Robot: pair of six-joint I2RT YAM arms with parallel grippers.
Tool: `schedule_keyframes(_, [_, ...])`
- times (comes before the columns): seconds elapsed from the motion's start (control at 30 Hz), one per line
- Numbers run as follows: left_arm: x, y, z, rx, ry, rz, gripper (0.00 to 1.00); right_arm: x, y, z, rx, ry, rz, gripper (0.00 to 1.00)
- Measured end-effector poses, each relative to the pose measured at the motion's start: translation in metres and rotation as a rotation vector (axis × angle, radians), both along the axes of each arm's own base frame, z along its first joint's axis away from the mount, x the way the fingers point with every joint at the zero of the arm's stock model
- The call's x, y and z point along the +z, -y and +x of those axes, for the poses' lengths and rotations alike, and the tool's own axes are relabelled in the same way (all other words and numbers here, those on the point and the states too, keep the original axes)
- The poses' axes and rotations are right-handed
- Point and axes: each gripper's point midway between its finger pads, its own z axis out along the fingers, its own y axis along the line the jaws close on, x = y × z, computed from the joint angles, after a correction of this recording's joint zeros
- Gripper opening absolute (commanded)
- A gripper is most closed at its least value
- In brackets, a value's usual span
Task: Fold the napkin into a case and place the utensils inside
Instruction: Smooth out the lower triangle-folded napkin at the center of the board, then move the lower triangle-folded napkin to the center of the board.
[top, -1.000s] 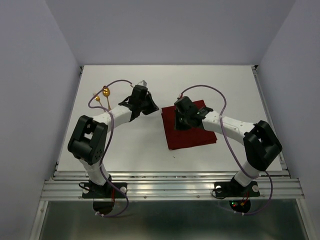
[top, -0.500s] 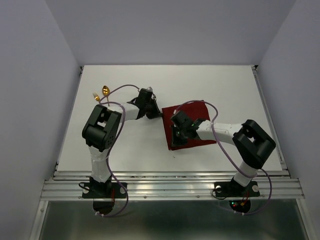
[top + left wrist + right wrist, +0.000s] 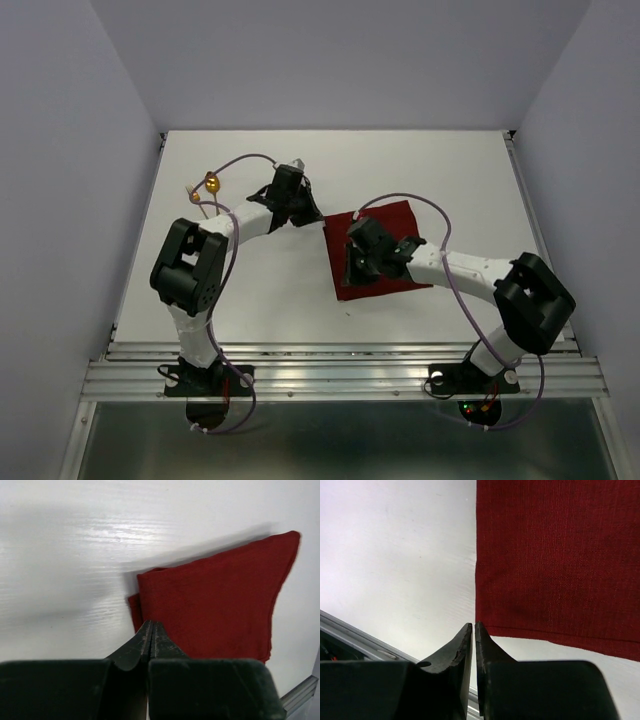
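Right of the worktop's (image 3: 250, 300) centre, left tool (image 3: 151, 625) and right tool (image 3: 472, 626) sit closed, seemingly empty, at the napkin's (image 3: 210, 595) left corners. Folding seems in hand and likely needs corner pinches next.

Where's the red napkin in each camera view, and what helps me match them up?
Top external: the napkin lies right of centre, partly under the right arm.
Left wrist: centre to upper right.
Right wrist: fills the upper right.
Shared landmark: the metal rail along the near edge, seen in all three.
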Motion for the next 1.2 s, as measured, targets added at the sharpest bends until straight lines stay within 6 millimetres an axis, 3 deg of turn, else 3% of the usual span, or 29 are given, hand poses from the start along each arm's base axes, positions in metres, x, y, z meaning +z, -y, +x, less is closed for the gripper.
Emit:
schedule_keyframes(0.1, [0.033, 0.002, 0.001, 0.000, 0.066, -0.028, 0.04, -0.016, -0.002, -0.005, 0.004, -0.033, -0.006, 0.11])
schedule_keyframes(0.23, [0.056, 0.008, -0.004, -0.014, 0.111, -0.050, 0.05, -0.048, 0.000, -0.018, 0.008, -0.103, -0.049, 0.13])
schedule_keyframes(0.3, [0.057, 0.012, -0.008, -0.026, 0.113, -0.050, 0.05, -0.048, 0.002, -0.015, -0.006, -0.095, -0.063, 0.15])
schedule_keyframes(0.4, [0.052, 0.018, -0.019, -0.051, 0.089, -0.034, 0.05, -0.034, 0.010, 0.000, -0.035, -0.050, -0.063, 0.16])
schedule_keyframes(0.47, [0.050, 0.024, -0.027, -0.073, 0.078, -0.027, 0.05, -0.018, 0.024, 0.019, -0.084, -0.010, -0.047, 0.16])
schedule_keyframes(0.53, [0.048, 0.031, -0.035, -0.094, 0.069, -0.022, 0.05, 0.011, 0.059, 0.061, -0.204, 0.058, -0.013, 0.17])
schedule_keyframes(0.57, [0.047, 0.036, -0.040, -0.109, 0.066, -0.020, 0.05, 0.018, 0.068, 0.072, -0.234, 0.077, -0.011, 0.17])
schedule_keyframes(0.63, [0.046, 0.046, -0.050, -0.138, 0.060, -0.018, 0.05, 0.039, 0.107, 0.111, -0.346, 0.137, -0.018, 0.15])
schedule_keyframes(0.73, [0.046, 0.060, -0.064, -0.180, 0.054, -0.021, 0.04, 0.051, 0.137, 0.150, -0.420, 0.183, -0.045, 0.16])
schedule_keyframes(0.9, [0.034, 0.072, -0.090, -0.255, 0.027, -0.012, 0.04, 0.030, 0.146, 0.182, -0.406, 0.149, -0.130, 0.15])
schedule_keyframes(1.07, [0.008, 0.065, -0.107, -0.292, -0.030, 0.027, 0.04, 0.003, 0.148, 0.206, -0.397, 0.115, -0.188, 0.14])
schedule_keyframes(1.2, [-0.014, 0.059, -0.112, -0.312, -0.069, 0.063, 0.04, -0.024, 0.166, 0.221, -0.427, 0.086, -0.269, 0.11])
